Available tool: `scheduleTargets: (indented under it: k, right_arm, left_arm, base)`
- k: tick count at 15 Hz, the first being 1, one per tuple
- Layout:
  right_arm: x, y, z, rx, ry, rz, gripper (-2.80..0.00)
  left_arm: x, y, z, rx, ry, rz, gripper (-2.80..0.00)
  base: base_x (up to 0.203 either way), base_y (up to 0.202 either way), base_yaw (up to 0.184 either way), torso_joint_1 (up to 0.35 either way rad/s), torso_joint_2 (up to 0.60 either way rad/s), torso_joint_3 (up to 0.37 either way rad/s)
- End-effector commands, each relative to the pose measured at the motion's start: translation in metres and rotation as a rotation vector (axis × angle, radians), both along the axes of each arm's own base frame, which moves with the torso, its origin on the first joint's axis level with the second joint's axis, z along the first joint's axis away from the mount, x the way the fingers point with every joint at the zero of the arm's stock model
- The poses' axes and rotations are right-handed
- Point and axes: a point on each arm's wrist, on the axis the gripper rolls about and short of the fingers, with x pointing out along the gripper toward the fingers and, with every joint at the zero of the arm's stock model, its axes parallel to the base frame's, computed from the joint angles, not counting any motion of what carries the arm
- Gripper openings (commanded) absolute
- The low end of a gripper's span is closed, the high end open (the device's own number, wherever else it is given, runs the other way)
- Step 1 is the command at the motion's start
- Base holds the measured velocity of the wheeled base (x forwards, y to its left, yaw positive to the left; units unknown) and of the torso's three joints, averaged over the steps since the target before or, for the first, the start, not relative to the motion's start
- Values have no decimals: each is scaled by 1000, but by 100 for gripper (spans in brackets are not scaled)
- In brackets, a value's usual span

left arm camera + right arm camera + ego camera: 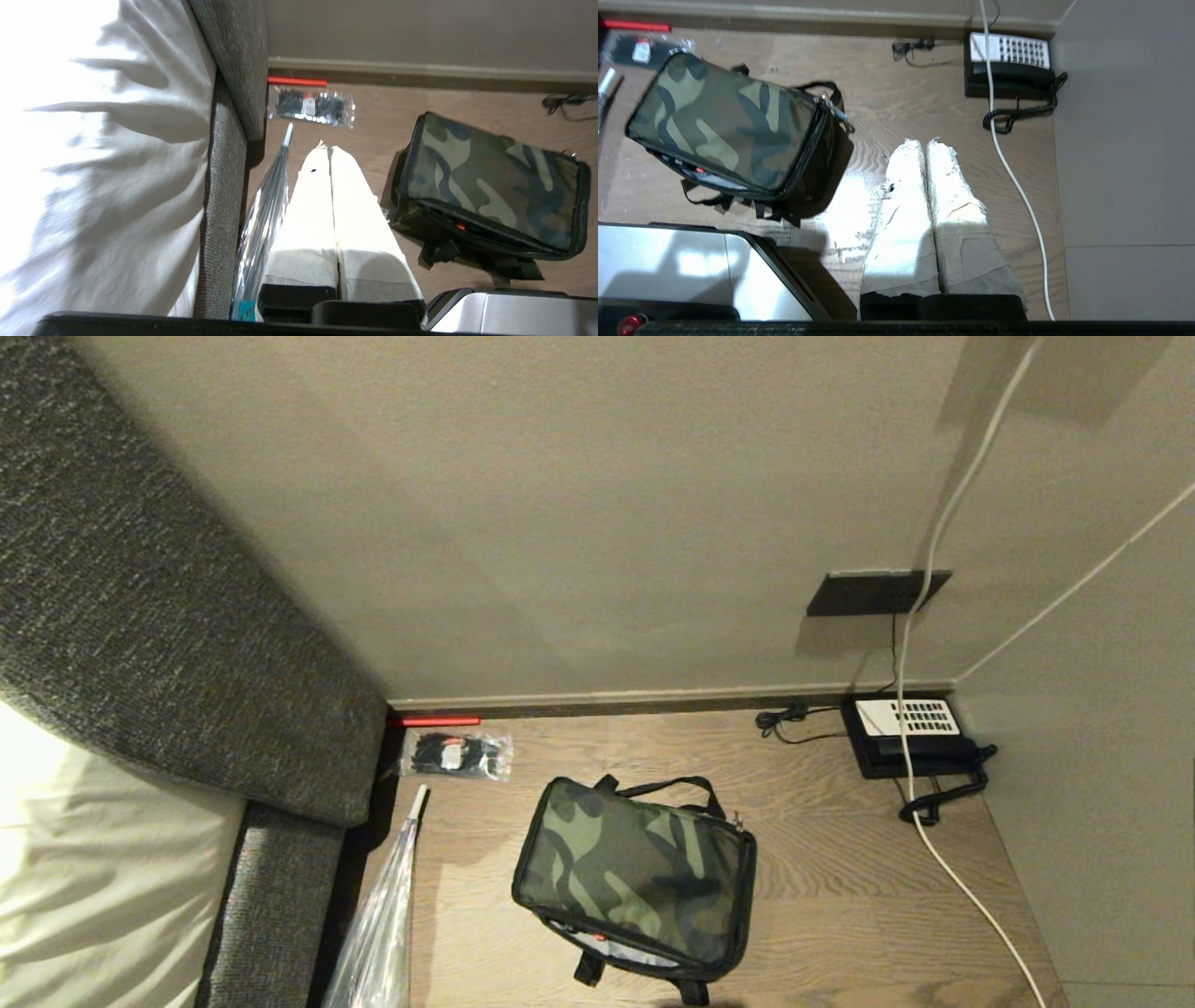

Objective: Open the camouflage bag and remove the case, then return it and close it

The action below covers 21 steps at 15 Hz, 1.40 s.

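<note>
A pale wall (597, 504) fills the far side, meeting the wooden floor (840, 896) at a skirting board. On the left a grey upholstered bed frame (140, 635) curves down, with white bedding (84, 877) beside it.

The bag (635, 882) sits on the floor near the middle, camouflage top up, turned a little askew to the wall. Its black strap handles stick out at the far and near ends. Along its near long side the zip gapes slightly, and a small spot of red shows in the gap. The case itself cannot be seen.

A black telephone (910, 737) with a white keypad rests against the skirting in the far right corner, its coiled cord trailing in front. A white cable (943, 859) runs down the wall from near a dark wall plate (878, 593), over the phone and across the floor.

A folded clear umbrella (383, 924) lies along the bed frame, left of the bag. Beyond its tip is a clear packet (456, 754) of black ties, and behind that a thin red strip (434, 720) at the skirting.

The left gripper (329, 151) hangs above the floor between umbrella and bag, its white-wrapped fingers pressed together, gripping nothing. The right gripper (924, 144) hovers between bag and phone, fingers likewise clenched and empty.
</note>
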Motion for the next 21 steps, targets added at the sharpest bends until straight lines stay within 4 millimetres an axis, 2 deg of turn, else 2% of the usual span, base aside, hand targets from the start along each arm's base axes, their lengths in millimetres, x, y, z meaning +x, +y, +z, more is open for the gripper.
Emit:
scheduleTargets:
  k: [1,21]
  right_arm:
    - [0,0,-1,18,1,-5,-280]
    - [0,0,0,38,-2,-22,-280]
  left_arm:
    - [0,0,-1,-1,3,1,-280]
    - [0,0,-1,-1,1,1,-280]
  base:
    - [0,0,0,-2,-2,198]
    - [0,0,0,2,1,202]
